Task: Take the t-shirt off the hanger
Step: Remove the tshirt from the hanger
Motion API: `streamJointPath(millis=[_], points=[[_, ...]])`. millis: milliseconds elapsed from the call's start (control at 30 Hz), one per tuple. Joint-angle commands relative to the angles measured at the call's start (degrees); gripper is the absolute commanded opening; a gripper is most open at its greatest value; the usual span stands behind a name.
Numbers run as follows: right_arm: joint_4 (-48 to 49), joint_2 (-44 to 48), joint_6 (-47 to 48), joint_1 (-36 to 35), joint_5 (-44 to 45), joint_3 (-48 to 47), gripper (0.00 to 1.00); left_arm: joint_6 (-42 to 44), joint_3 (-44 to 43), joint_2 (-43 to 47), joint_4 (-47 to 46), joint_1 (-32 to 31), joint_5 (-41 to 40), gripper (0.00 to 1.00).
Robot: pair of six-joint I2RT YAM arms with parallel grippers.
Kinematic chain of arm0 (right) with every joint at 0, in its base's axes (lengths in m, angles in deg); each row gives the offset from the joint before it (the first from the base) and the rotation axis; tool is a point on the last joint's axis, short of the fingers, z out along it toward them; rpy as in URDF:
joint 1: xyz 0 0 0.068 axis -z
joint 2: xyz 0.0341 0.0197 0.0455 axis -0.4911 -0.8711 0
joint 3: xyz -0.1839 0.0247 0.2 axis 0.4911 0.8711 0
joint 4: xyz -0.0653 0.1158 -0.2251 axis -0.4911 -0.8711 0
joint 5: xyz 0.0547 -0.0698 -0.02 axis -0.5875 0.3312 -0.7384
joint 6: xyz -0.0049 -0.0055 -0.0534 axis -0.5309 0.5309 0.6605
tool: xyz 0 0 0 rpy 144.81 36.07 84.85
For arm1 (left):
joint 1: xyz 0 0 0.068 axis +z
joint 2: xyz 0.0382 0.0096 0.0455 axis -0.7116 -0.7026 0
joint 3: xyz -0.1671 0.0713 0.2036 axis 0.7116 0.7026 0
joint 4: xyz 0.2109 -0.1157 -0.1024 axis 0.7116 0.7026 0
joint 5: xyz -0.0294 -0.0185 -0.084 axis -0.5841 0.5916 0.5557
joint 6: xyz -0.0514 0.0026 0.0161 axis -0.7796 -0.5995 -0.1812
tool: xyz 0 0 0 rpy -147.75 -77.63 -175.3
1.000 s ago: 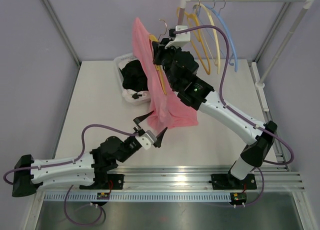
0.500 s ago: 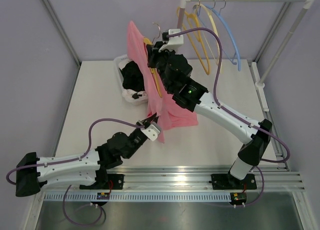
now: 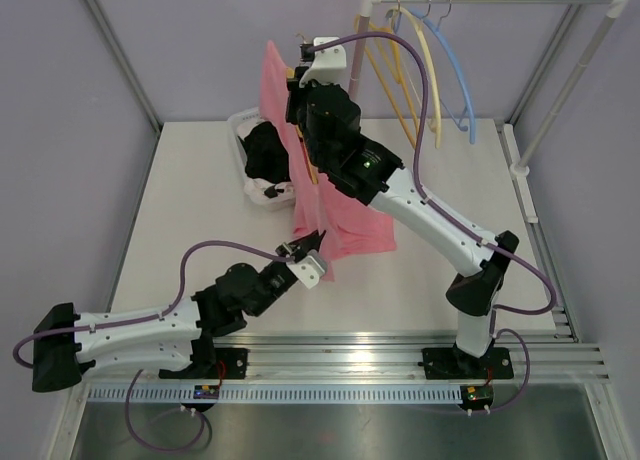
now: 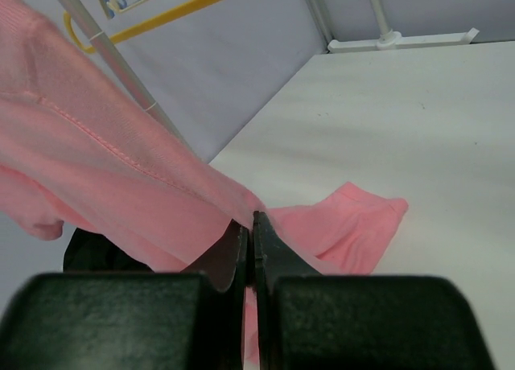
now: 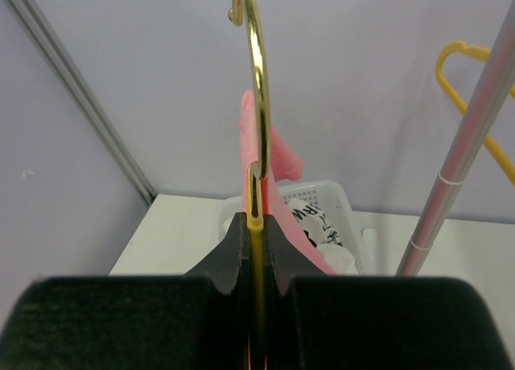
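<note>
The left arm (image 3: 130, 330) and right arm (image 3: 440, 220) pair white shells with black joints and purple cables (image 3: 235, 244).

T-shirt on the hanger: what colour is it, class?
The t-shirt is pink, clearest in the left wrist view.

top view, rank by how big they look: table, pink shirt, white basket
1. table
2. shirt
3. basket, partly hidden behind the shirt, yet plainly smaller

The t-shirt (image 3: 350, 230) hides only part of the hanger (image 5: 257, 80).
</note>
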Motion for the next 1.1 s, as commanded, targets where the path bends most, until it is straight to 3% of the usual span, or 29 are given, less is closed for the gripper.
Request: streamJointPath(millis=[0,300,467,733,800,933,1067], points=[[-5.28,-0.83,-0.58,-0.45,3.54,-7.22,0.00,2.65,1.06,0.53,-1.42,-3.13,4.48,0.00],[-4.24,-1.19,0.91,-0.45,3.72,-8.20,0.00,12.50,4.67,-2.45,0.68,-12.55,8.25,0.00],[-5.56,0.56,1.09,-0.45,2.14,-7.85,0.00,13.21,1.60,-5.09,11.39,-12.64,13.26,0.00],[-8.90,4.95,0.30,-0.45,0.99,-5.13,0.00,15.41,-1.22,-18.27,10.54,-13.43,6.42,0.00],[-9.95,6.98,-0.05,-0.45,0.64,-3.64,0.00,15.15,-0.52,-18.02,5.55,-13.26,3.79,0.00],[-13.46,10.31,-2.16,-0.45,-1.81,-1.52,0.00,11.38,-1.39,-14.86,5.61,-10.37,3.77,0.00],[-17.68,14.70,-4.18,-0.45,-3.75,2.42,0.00,3.65,-3.41,-8.02,6.66,-1.78,7.72,0.00]])
